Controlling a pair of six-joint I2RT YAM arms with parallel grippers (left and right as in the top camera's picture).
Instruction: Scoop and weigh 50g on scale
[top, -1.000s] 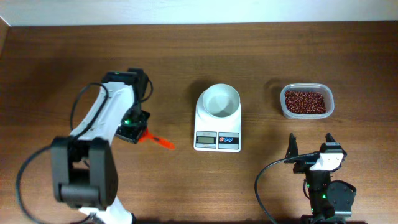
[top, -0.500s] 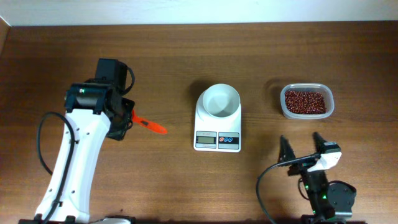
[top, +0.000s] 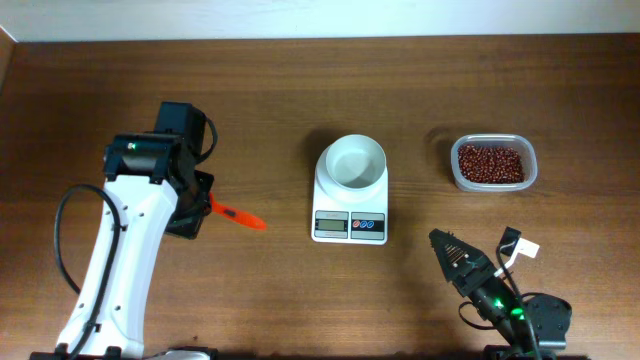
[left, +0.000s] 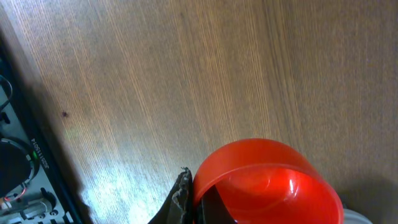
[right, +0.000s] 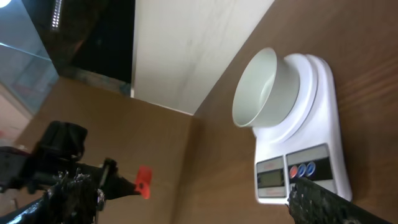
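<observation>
Scale (top: 350, 195) sits mid-worktop (top: 300, 90), its white bowl (top: 356, 162) on the platform. The beans (top: 491, 163) lie in a clear container (top: 455, 150) off to its right, well apart. The left arm stretches up the left side, its claw (top: 200, 205) clenched on an orange scoop (top: 232, 214) that points toward the scale. The right arm crouches low at the near edge, its claw (top: 447, 250) released, fingers spread wide.

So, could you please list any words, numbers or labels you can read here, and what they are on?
None can be read.
Scale display: no digits legible.
Blue buttons: marks too small.
White print at the left wrist view's left edge: too blurred.
</observation>
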